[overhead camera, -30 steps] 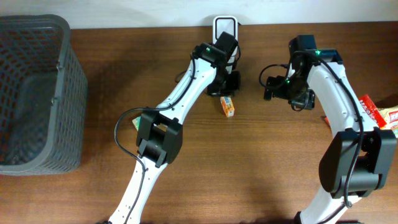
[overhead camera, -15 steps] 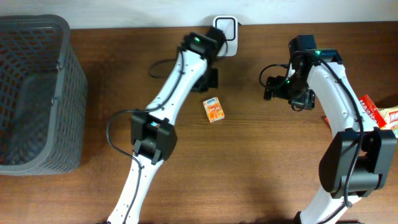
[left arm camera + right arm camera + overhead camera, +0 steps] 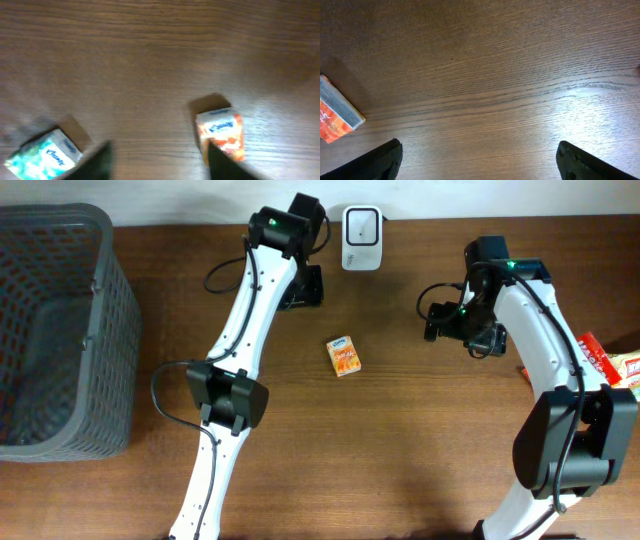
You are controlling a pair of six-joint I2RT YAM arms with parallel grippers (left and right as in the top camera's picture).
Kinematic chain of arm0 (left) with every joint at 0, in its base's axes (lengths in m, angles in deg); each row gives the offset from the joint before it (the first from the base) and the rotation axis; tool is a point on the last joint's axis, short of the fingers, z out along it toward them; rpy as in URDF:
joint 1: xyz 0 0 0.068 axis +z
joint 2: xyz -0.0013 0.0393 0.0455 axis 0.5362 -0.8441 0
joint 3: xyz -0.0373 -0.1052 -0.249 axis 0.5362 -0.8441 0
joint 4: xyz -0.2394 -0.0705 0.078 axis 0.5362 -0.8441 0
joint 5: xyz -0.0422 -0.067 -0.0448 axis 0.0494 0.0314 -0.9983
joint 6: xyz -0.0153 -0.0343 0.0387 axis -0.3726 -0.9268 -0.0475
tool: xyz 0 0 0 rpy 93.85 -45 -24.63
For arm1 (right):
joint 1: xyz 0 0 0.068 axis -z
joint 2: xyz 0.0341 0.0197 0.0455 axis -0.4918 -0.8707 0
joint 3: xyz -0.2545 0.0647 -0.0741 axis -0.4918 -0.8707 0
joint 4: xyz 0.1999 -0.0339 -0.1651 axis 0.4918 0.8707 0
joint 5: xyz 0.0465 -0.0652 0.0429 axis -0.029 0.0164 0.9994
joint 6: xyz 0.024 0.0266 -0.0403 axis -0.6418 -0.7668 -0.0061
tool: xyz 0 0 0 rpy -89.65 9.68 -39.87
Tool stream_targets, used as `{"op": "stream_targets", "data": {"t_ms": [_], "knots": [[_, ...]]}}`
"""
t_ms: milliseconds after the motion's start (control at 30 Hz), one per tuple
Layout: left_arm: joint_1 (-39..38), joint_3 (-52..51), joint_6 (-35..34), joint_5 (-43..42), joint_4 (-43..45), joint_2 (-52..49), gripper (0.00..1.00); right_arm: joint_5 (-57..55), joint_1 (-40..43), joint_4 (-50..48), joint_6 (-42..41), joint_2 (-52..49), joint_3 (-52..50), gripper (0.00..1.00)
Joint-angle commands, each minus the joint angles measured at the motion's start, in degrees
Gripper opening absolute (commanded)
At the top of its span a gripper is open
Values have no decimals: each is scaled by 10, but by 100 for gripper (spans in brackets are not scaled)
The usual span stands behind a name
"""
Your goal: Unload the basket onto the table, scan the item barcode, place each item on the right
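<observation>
Left tool (image 3: pixel 160 169): jaws apart at medium width, nothing between them, only bare table (image 3: pixel 420 450) in the gap. Its 2 dark fingers (image 3: pixel 97 162) show at the bottom edge of the wrist view, blurred. In the overhead view the left tool (image 3: pixel 300 286) hangs near the table's far edge, just left of the scanner (image 3: pixel 360 224), not touching it.

The box (image 3: pixel 344 356), small and orange, lies flat on the table, apart from the left tool and nearer the table's middle, in front of the scanner. In the left wrist view the box (image 3: pixel 221 134) sits beside one finger, printed face up. No barcode can be made out. A teal box (image 3: pixel 42 155) lies at the other side of that view, near the bottom left corner.

Right tool (image 3: pixel 480 165): jaws wide, empty, over bare wood. In the overhead view the right tool (image 3: pixel 455 325) hovers right of the scanner, well apart from the box. An orange packet (image 3: pixel 335 117) shows at the left edge of the right wrist view; cannot tell which item it is.

A grey basket (image 3: pixel 60 330) stands at the table's left end. 2 or more red and white packs (image 3: pixel 600 365) lie at the right edge, partly cut off.
</observation>
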Motion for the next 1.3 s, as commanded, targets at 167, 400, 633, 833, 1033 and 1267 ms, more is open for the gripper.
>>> {"op": "stream_targets", "data": {"t_ms": [167, 400, 633, 833, 1033, 1267], "knots": [[54, -4, 3, 90, -1, -8, 99, 198, 0, -35, -6, -3, -5, 99], [98, -4, 3, 90, 0, -8, 99, 228, -80, -109, -7, -22, -9, 100], [104, -4, 3, 90, 0, -8, 99, 131, -169, -180, -37, -94, -14, 92], [104, -4, 3, 90, 0, -8, 99, 76, -204, -208, -37, -129, -14, 76], [104, -4, 3, 90, 0, -8, 99, 65, -194, -203, -13, -131, -14, 61], [104, -4, 3, 90, 0, -8, 99, 120, -180, -211, -13, -143, -26, 45]]}}
